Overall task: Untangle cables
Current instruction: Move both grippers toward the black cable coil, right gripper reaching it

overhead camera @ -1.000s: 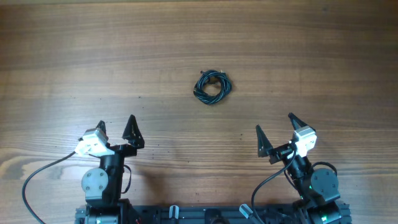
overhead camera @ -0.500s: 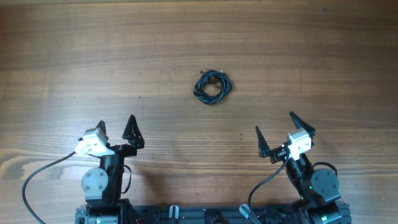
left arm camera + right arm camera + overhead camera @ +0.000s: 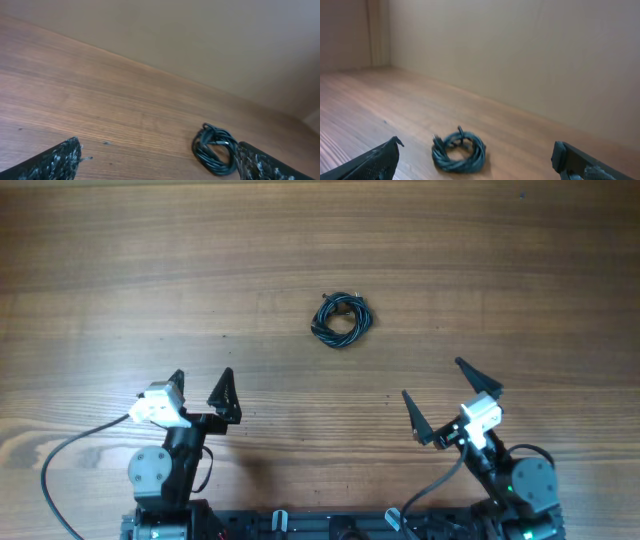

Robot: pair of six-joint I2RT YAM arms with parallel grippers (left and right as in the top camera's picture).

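The cables (image 3: 342,319) lie as one small dark coiled tangle on the wooden table, near its middle. The tangle also shows in the left wrist view (image 3: 215,155), close to the right fingertip, and in the right wrist view (image 3: 459,150), between the fingertips but farther out. My left gripper (image 3: 203,387) is open and empty near the front left, well short of the tangle. My right gripper (image 3: 440,395) is open and empty near the front right, also well short of it.
The wooden table (image 3: 150,270) spreads all around the tangle. Thick black arm wires (image 3: 60,470) loop beside the left base at the front edge. A plain beige wall (image 3: 520,55) stands behind the table's far edge.
Both arms have shifted slightly: the left gripper moved a little right and turned, the right gripper turned left toward the tangle. The cables have not moved.
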